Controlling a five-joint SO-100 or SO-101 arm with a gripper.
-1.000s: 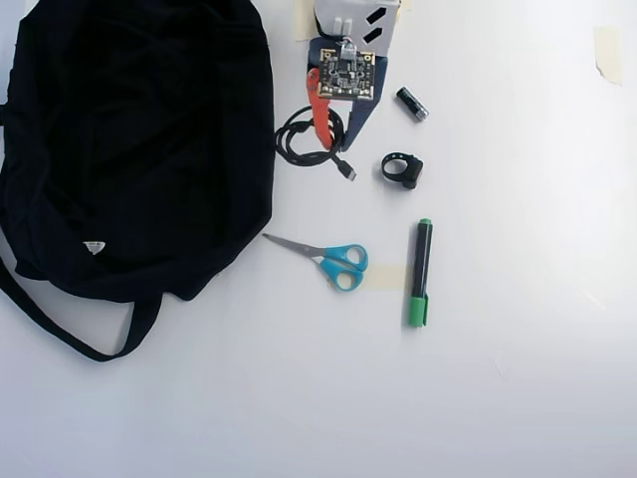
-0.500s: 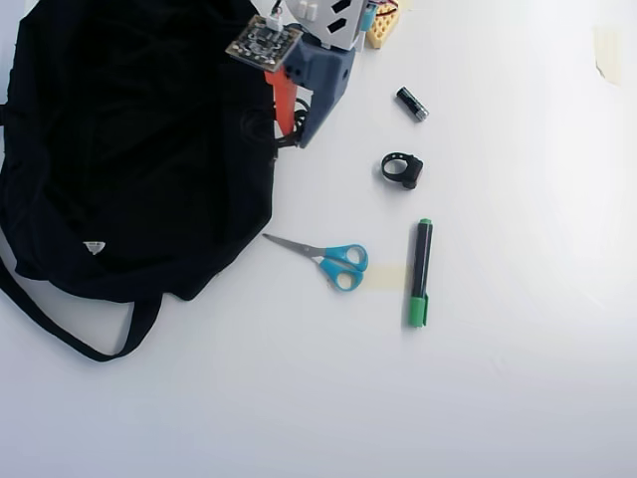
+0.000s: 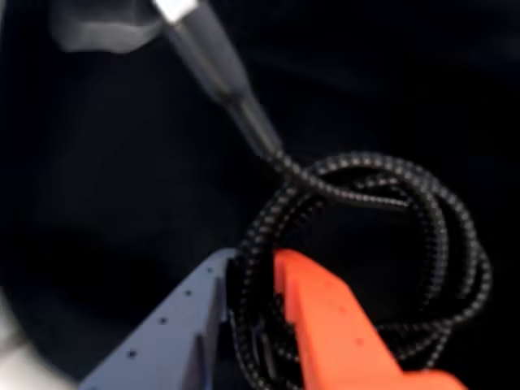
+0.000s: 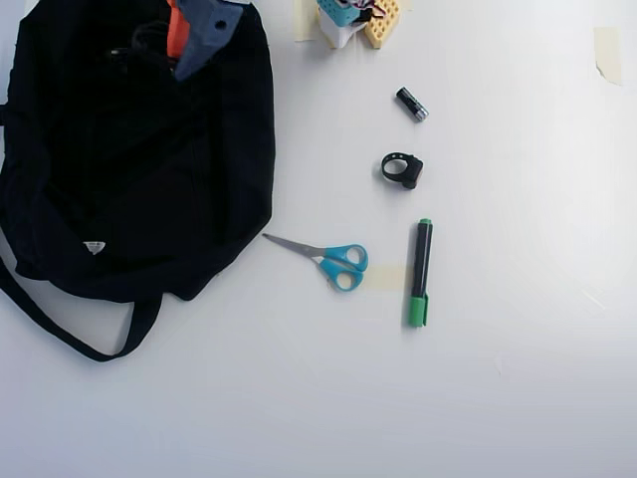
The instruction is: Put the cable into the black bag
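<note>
In the wrist view, clamped on the coiled black cable (image 3: 366,244) between the blue-grey finger (image 3: 175,321) and the orange finger (image 3: 337,325) of the gripper (image 3: 252,264), with most loops spilling out past the orange one and the plug end sticking up and away over the dark bag (image 3: 106,179) inside. In the overhead view, dipped into the open top of the black bag (image 4: 139,169), gripper (image 4: 189,40) barely peeking out, cable faintly visible; off to the side on the white table (image 4: 518,378), scissors (image 4: 328,259) and a green marker (image 4: 421,271).

The gripper (image 3: 256,280) has one bright orange plastic finger (image 3: 341,325) and one slate-blue finger (image 3: 175,325) dotted with small dark holes, the same two colours showing in the overhead view (image 4: 189,35).
</note>
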